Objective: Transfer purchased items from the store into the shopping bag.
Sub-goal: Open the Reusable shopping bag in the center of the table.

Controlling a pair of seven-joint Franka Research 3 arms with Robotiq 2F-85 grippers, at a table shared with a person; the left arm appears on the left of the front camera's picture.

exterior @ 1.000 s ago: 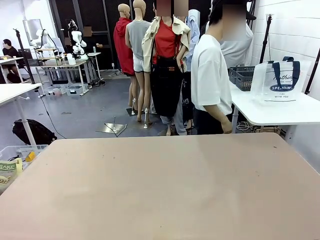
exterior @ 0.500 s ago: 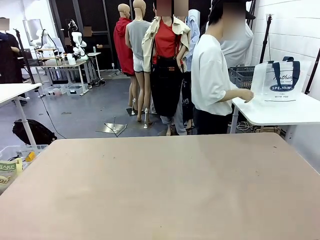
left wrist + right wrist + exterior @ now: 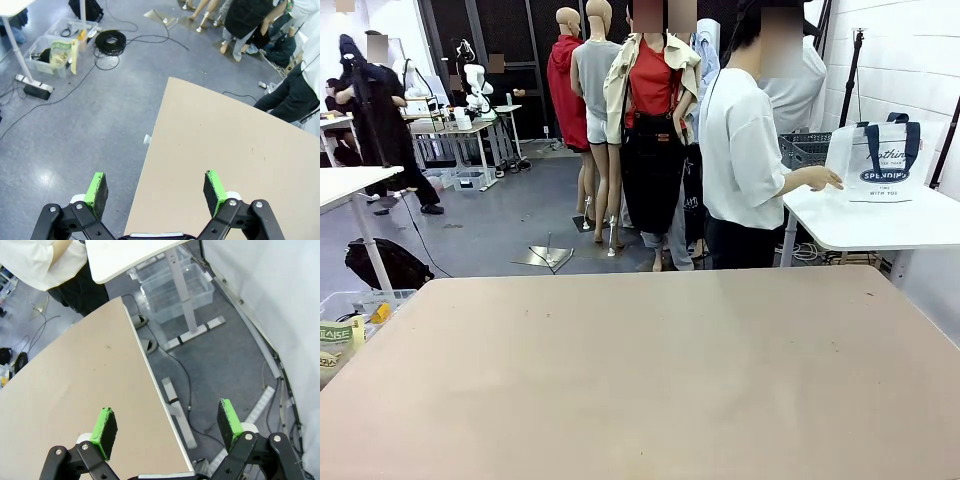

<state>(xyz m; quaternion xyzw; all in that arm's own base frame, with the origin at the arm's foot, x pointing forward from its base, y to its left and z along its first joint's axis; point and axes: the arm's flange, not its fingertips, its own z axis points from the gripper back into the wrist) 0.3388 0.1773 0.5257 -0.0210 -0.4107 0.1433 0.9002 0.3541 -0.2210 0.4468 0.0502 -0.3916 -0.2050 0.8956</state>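
Start of transfer, nothing yet bagged as judged: shopping bag [image 3: 880,160] upright on white side counter [image 3: 920,232], person's hand [image 3: 823,180] at its side; left gripper [image 3: 155,186] and right gripper [image 3: 167,423] spread wide, holding nothing.

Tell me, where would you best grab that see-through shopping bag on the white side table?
Probably by the navy strap handles, coming down from above. The shopping bag stands upright on the white side table with the handles at its top edge, while its boxy clear walls look too wide and floppy. The person's hand is at its picture-left side.
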